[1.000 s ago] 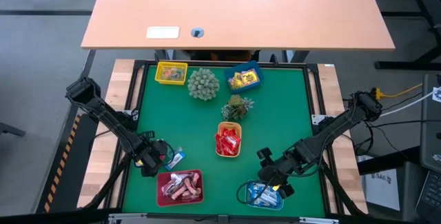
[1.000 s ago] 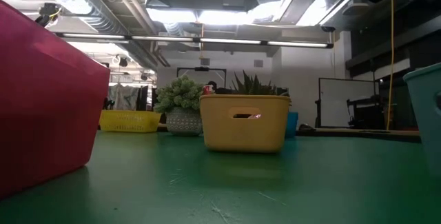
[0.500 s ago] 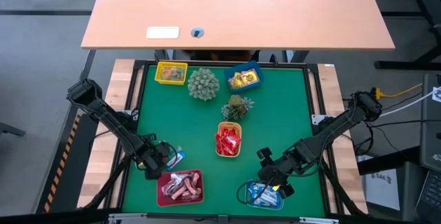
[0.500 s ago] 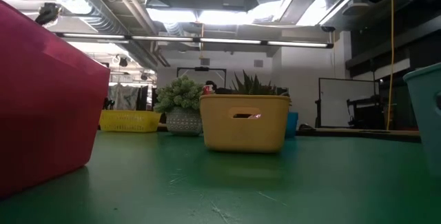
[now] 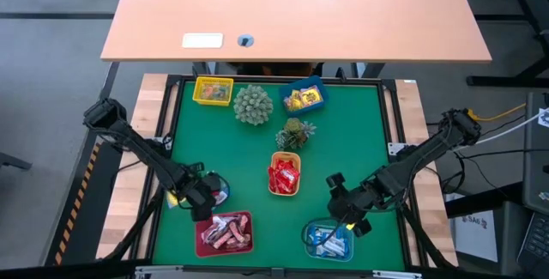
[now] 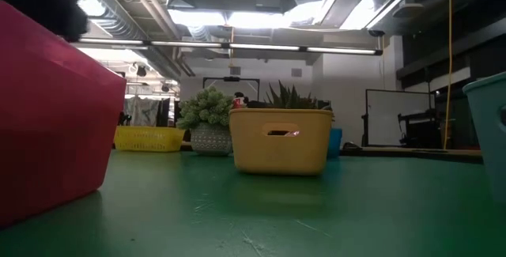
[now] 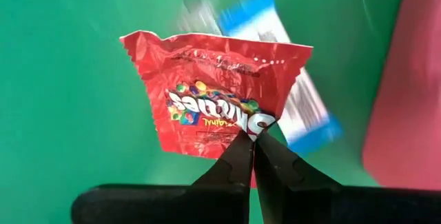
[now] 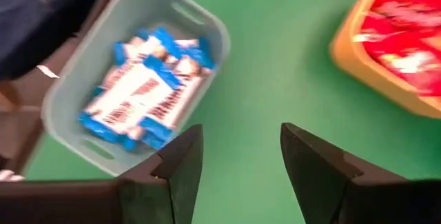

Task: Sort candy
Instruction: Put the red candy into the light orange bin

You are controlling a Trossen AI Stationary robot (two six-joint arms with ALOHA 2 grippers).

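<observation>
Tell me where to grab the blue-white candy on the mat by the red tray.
Pinch across its narrow middle, straight down: the blue-white candy lies flat on the mat, long and slim. The left gripper is shut on a red packet; the right gripper hangs open near the blue tray.

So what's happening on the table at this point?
Candy is being sorted into small trays on the green mat. The left gripper is shut on a red candy packet, held above the mat near the red tray, with a blue-white candy lying beneath it. The right gripper is open and empty, beside the pale blue tray of blue-white candy. The orange tray holds red packets.
</observation>
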